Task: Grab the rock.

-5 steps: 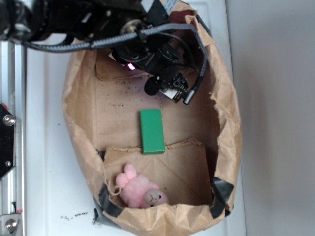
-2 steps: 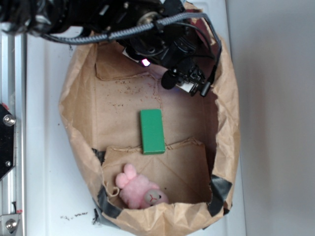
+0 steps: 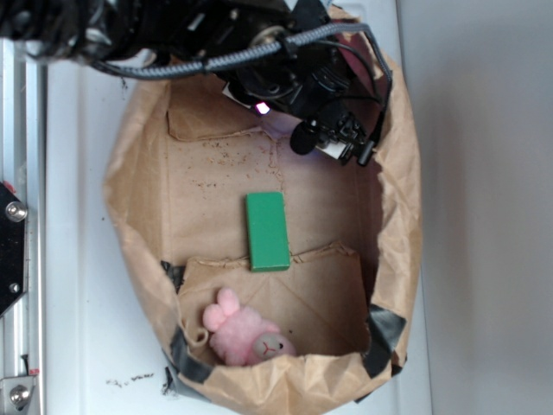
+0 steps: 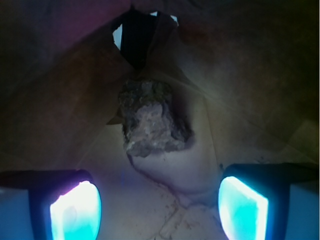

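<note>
The rock point(image 4: 150, 120), a lumpy brown-grey stone, lies on the paper floor in a corner of the bag, straight ahead in the wrist view. My gripper point(image 4: 160, 202) is open, its two glowing pads point(image 4: 76, 210) wide apart and short of the stone, with only paper between them. In the exterior view the gripper point(image 3: 339, 143) hangs inside the bag's upper right part, near the right wall. There the arm hides the rock.
The brown paper bag point(image 3: 138, 207) lies open on a white surface. A flat green block point(image 3: 266, 230) rests mid-bag. A pink plush toy point(image 3: 246, 335) sits at the bottom end. A metal rail point(image 3: 15, 259) runs along the left edge.
The arm and gripper have moved to the right and slightly up, toward the bag's upper right wall. The block and plush have not moved.
</note>
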You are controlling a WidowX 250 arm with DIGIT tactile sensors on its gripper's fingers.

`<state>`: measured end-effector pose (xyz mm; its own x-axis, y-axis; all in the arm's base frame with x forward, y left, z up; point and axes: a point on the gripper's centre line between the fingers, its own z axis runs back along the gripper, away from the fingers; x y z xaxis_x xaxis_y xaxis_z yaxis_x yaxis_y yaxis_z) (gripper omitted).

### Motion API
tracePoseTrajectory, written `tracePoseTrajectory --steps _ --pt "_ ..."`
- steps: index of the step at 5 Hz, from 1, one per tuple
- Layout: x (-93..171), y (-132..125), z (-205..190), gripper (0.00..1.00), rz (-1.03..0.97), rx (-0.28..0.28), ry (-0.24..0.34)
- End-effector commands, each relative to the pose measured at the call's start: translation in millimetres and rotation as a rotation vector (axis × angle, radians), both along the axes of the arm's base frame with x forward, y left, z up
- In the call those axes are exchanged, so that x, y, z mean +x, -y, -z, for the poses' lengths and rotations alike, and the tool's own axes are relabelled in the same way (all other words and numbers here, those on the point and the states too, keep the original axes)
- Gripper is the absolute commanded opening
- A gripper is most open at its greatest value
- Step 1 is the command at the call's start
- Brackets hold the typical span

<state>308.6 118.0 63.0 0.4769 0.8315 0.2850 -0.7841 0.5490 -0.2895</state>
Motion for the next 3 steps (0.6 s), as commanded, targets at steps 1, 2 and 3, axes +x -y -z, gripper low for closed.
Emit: tracePoseTrajectory --steps 1,2,3 --pt "8.7 -31.5 -12.9 1.00 -0.080 0.085 0.077" --pt "11.1 -33.6 -12.3 1.00 -0.089 0.091 0.082" --pt "15.0 -32.1 -10.7 1.00 -0.104 0.094 0.098"
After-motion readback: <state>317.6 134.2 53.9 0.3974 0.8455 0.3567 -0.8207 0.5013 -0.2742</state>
